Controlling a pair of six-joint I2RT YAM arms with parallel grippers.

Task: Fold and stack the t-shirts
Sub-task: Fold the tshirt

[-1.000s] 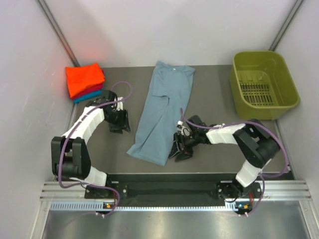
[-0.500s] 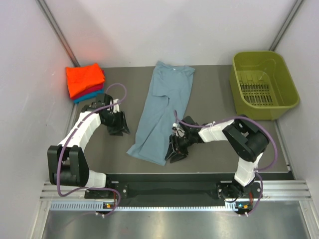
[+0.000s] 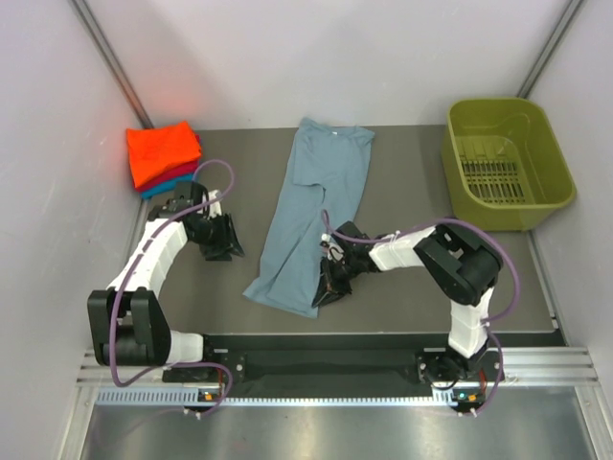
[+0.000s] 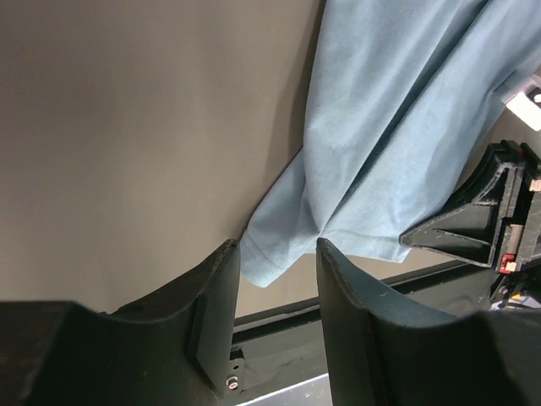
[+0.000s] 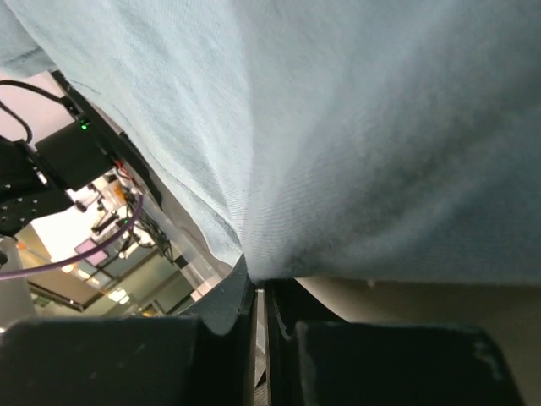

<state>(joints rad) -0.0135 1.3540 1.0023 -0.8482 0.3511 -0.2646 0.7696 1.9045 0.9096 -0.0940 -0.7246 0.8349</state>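
A dusty grey-blue t-shirt [image 3: 316, 211], folded lengthwise, lies down the middle of the table. My right gripper [image 3: 326, 285] sits at the near right edge of this shirt and is shut on a pinch of its cloth; the right wrist view shows the fabric [image 5: 338, 127] bunching into the closed jaws [image 5: 258, 288]. My left gripper [image 3: 222, 244] rests low over the bare table, left of the shirt, open and holding nothing. In the left wrist view the shirt's near corner [image 4: 270, 254] lies beyond the spread fingertips [image 4: 276, 251]. Folded orange, red and teal t-shirts [image 3: 163, 153] are stacked at the far left.
An olive-green plastic basket [image 3: 508, 163] stands at the far right corner. Grey walls close in the table on the left, the back and the right. A black rail [image 3: 326, 359] with the arm bases runs along the near edge.
My right gripper has slid a little left onto the shirt's edge and closed on the cloth. The left gripper has shifted slightly left and narrowed a little, still open.
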